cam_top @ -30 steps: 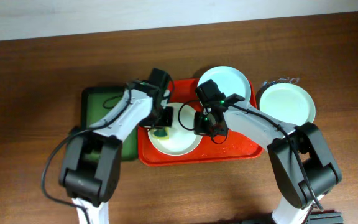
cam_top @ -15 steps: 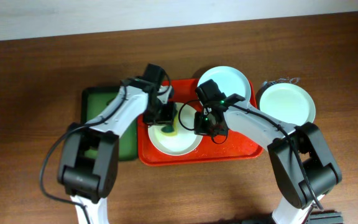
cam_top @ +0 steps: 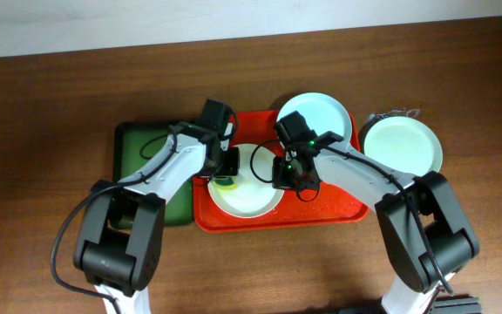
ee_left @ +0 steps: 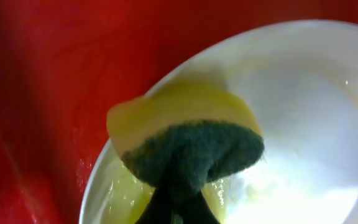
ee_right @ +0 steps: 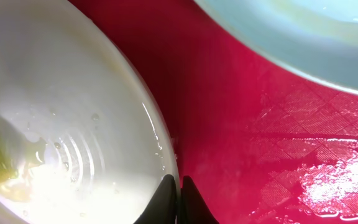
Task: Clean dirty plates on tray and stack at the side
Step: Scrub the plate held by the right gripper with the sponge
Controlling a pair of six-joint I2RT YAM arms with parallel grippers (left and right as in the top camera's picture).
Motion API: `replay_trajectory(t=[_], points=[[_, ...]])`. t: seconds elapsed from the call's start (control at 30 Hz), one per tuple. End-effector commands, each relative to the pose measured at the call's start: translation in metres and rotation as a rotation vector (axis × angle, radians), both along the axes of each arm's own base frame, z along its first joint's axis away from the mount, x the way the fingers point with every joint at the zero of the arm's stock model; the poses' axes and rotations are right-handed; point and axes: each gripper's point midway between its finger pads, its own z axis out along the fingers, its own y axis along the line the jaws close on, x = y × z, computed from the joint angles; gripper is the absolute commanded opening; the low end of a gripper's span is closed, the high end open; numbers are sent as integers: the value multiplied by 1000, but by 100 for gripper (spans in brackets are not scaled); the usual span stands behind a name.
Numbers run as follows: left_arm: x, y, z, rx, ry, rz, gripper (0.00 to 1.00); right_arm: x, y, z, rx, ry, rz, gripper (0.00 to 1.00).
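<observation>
On the tray (cam_top: 329, 209), the left hand (cam_top: 227, 167) is scrubbing the plate (cam_top: 255, 196) with a clamped sponge (ee_left: 185, 134), the right hand (cam_top: 284, 177) pinching its rim; stacking aside likely follows.

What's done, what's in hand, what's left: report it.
Done: the side plate sits off the tray at the right and looks clean. In hand: the left gripper presses a sponge on the middle plate, which is wet and yellow-smeared, while the right gripper pinches its rim. Left: finish and move it, then the rear plate on the tray.

Red tray (cam_top: 338, 214), white plate (cam_top: 255, 201) — sponge (ee_left: 185, 130) yellow over dark green
</observation>
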Motion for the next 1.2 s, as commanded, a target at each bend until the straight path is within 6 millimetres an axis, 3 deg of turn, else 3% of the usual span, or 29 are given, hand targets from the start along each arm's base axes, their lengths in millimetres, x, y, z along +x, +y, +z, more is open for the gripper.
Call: replay_trajectory(t=[0.0, 0.17, 0.27, 0.4, 0.53, 0.63, 0.7, 0.83, 0.97, 1.17], points=[[-19, 14, -29, 62, 71, 38, 0, -3, 0, -5, -8, 13, 3, 4], [-45, -13, -55, -59, 220, -5, 0, -3, 0, -5, -6, 10, 3, 4], [-54, -34, -52, -156, 261, -35, 0, -3, 0, -5, -7, 11, 3, 4], [-45, -57, -24, -279, 262, -88, 0, -3, 0, -5, -7, 11, 3, 4], [-26, -60, 26, -298, 184, -138, 0, -3, 0, -5, -7, 11, 3, 4], [-11, -49, 57, -234, 65, -129, 0, -3, 0, -5, -6, 10, 3, 4], [-3, -35, 63, -156, 7, -108, 0, -3, 0, -5, -7, 11, 3, 4], [3, -12, 51, -23, -23, -72, 0, -3, 0, -5, -7, 11, 3, 4], [-3, -10, 30, 6, 6, -64, 0, -3, 0, -5, -7, 11, 3, 4], [-20, -19, -32, 48, 110, -72, 0, -3, 0, -5, -7, 11, 3, 4]])
